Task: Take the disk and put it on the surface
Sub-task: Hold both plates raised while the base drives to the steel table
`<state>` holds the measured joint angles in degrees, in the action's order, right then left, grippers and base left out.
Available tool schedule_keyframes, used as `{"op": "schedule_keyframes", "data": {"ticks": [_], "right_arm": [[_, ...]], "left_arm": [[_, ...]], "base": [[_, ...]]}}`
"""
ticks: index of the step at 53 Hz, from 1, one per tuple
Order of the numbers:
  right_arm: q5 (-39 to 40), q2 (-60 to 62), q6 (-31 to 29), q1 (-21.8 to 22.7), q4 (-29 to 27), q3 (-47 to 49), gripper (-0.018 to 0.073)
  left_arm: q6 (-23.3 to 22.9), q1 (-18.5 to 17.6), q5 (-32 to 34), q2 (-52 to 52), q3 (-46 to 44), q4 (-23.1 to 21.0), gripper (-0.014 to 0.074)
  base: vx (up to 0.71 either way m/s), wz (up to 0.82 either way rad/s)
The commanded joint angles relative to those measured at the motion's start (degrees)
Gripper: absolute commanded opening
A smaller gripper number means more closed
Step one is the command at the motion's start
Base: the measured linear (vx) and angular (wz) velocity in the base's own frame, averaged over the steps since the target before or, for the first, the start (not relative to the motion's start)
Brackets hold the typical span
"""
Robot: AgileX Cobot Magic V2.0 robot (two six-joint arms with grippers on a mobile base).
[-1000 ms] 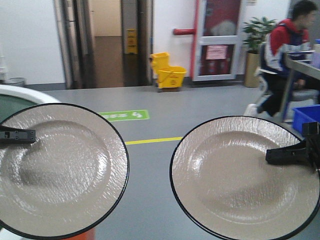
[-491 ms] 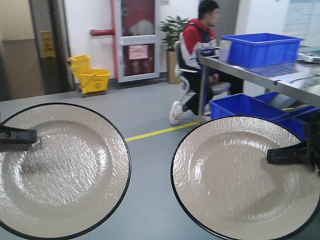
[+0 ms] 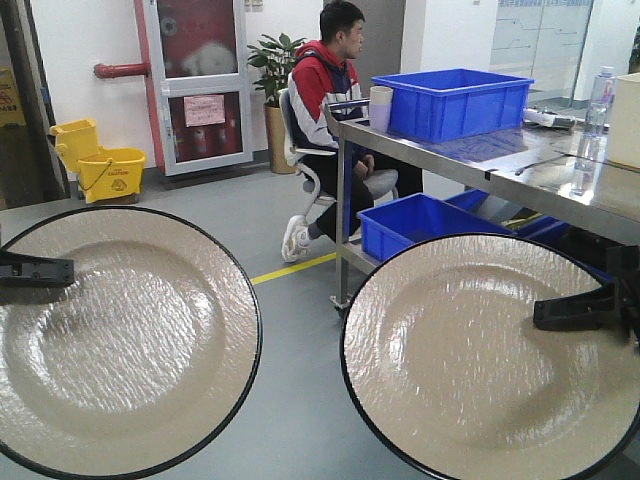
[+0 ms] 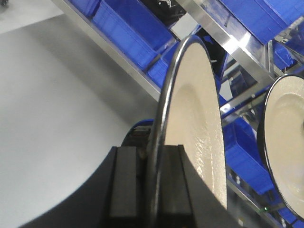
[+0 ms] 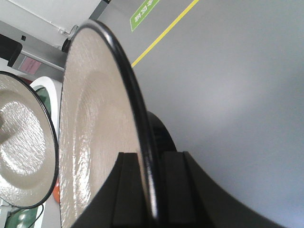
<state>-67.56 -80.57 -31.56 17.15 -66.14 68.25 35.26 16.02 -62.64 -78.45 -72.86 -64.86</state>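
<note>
I hold two disks, both beige textured plates with black rims. The left disk (image 3: 120,340) is pinched at its rim by my left gripper (image 3: 40,270). In the left wrist view the fingers of that gripper (image 4: 152,152) close on the disk's (image 4: 199,118) edge. The right disk (image 3: 470,370) is held the same way by my right gripper (image 3: 580,310). The right wrist view shows this gripper (image 5: 149,156) clamped on its disk's (image 5: 95,133) rim. Both disks hang over the grey floor. The surface (image 3: 480,150), a shiny steel tabletop, stands ahead on the right.
A blue crate (image 3: 455,100), a cup (image 3: 381,108) and a bottle (image 3: 598,95) stand on the steel table. More blue crates (image 3: 420,220) sit under it. A man (image 3: 330,90) sits behind it. A yellow mop bucket (image 3: 100,165) is at the back left.
The whole view has swung to the right: the doorway and mop bucket slid left and the steel table with its crates came into sight. Both disks stay gripped as before.
</note>
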Motion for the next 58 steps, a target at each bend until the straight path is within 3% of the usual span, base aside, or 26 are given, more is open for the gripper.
{"op": "schedule_keyframes", "data": {"ticks": [1,38,58], "right_arm": [[-0.34,2.32,0.16,0.16,-7.80,1.76,-0.0009],[-0.36,2.32,0.16,0.16,-7.80,1.76,-0.0009],[-0.30,2.32,0.16,0.16,-7.80,1.76,-0.0009]], "left_arm": [[-0.51,-0.11,1.20,2.23,-1.89,-7.66,-0.0008],[-0.51,-0.11,1.18,2.23,-1.89,-7.66,-0.0008],[-0.51,-0.11,1.06,2.23,-1.89,-7.67,-0.0008]], "base": [[0.36,0.01],[0.44,0.12],[0.51,-0.12]]}}
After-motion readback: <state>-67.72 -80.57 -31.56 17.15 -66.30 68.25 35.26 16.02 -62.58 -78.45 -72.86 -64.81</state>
